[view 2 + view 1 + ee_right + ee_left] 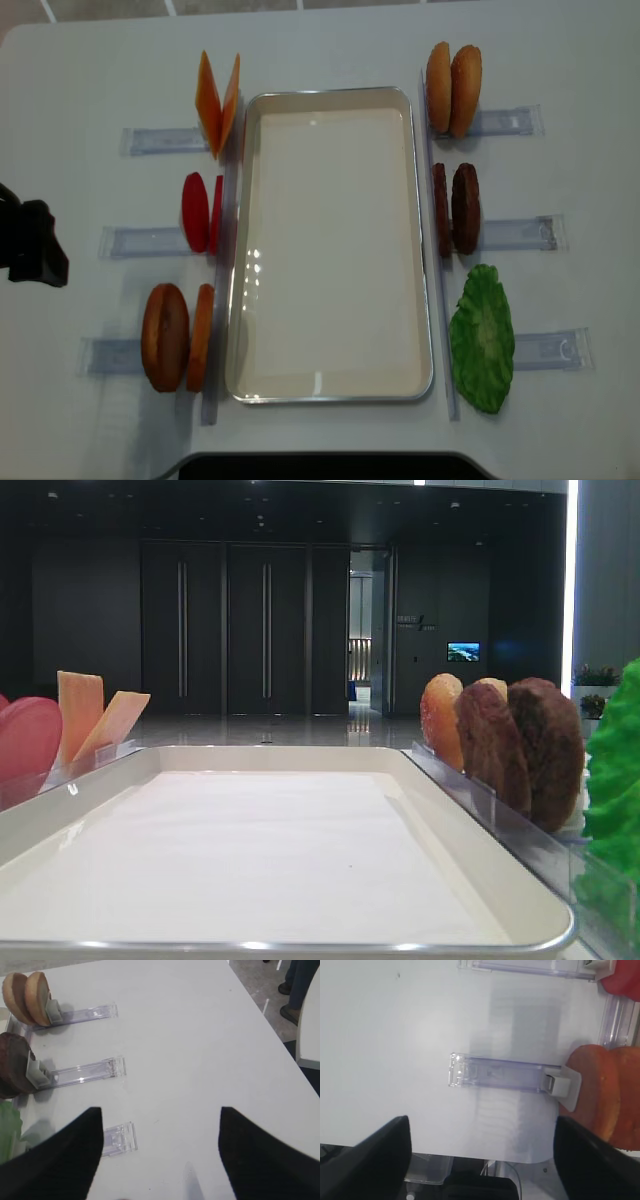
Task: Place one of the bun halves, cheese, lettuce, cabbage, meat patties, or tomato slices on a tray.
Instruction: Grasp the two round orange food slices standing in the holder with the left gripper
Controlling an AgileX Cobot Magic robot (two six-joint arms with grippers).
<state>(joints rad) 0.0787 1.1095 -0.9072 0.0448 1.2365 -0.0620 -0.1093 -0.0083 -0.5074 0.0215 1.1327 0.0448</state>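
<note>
White tray [330,385] sits dead centre with nothing on it, bun halves [452,76] standing on edge in a rack at its 1 o'clock, while the left gripper [482,1160] and right gripper [160,1152] both hover spread wide, pinching nothing.

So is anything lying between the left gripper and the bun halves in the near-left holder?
Nothing visible. The left gripper hangs open over bare table, with only the clear holder rail leading to the bun halves. The tray beyond holds nothing.
</note>
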